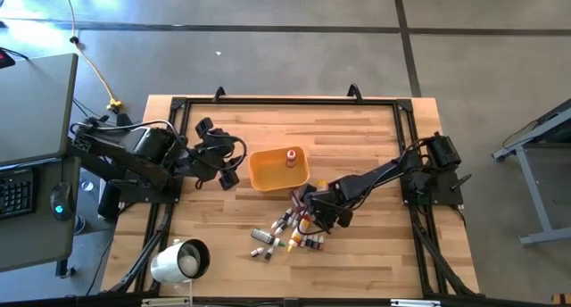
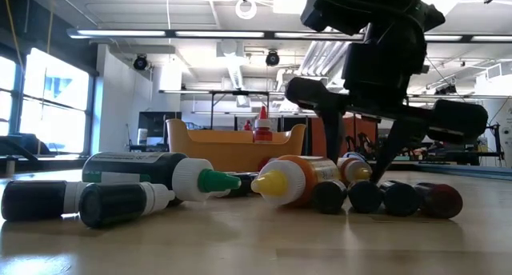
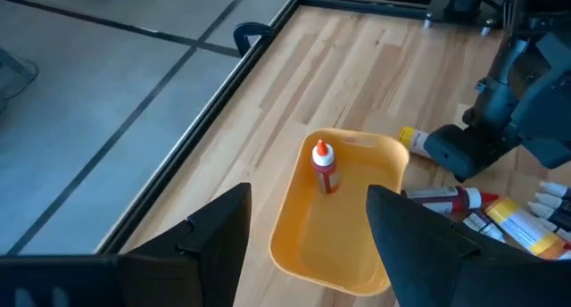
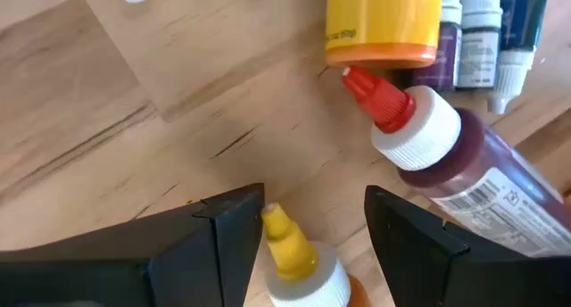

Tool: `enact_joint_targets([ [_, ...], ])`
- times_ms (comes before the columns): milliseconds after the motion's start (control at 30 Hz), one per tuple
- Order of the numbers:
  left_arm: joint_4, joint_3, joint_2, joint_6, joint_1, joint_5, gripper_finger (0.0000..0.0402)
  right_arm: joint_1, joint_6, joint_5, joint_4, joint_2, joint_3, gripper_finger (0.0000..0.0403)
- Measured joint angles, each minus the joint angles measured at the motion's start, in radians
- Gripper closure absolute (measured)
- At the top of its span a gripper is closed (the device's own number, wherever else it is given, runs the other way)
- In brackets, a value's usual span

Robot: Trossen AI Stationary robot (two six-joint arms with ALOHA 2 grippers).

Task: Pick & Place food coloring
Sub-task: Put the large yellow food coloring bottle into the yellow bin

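The food coloring bottles [image 1: 287, 228] lie on their sides in a heap on the wooden table, near the square orange tray [image 1: 268, 176]. One red bottle [image 1: 291, 157] stands upright inside the tray [image 3: 357, 253]. My right gripper [image 1: 309, 212] is low over the heap, open. In the right wrist view its fingers stand either side of a yellow-tipped bottle [image 4: 293, 256], with a red-tipped dark red bottle [image 4: 446, 146] just beyond. Whether they touch the yellow-tipped bottle cannot be told. My left gripper [image 1: 232, 169] waits open, to the left of the tray.
A white cylinder [image 1: 181, 261] lies near the table's near left corner. Black frame rails [image 1: 285, 102] run along the table's edges. In the low view a dark green bottle [image 2: 144, 169] and white-capped dark ones [image 2: 400, 197] lie in front. Bare wood shows right of the heap.
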Motion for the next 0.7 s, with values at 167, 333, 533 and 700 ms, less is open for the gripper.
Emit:
enact_joint_targets([
  [167, -0.001, 0.0, 0.0, 0.0, 0.0, 0.0, 0.0181, -0.001, -0.023, 0.039, 0.05, -0.005, -0.004, 0.0212],
  [333, -0.001, 0.0, 0.0, 0.0, 0.0, 0.003, 0.0181, -0.005, -0.044, 0.138, 0.07, -0.006, -0.004, 0.0212],
  [533, -0.002, 0.0, 0.0, -0.001, 0.0, 0.02, 0.0181, 0.019, -0.043, 0.242, -0.005, -0.02, -0.004, 0.0212],
  [700, -0.005, 0.0, 0.0, 0.0, 0.0, 0.02, 0.0181, 0.013, -0.02, 0.197, -0.051, -0.02, -0.004, 0.0212],
])
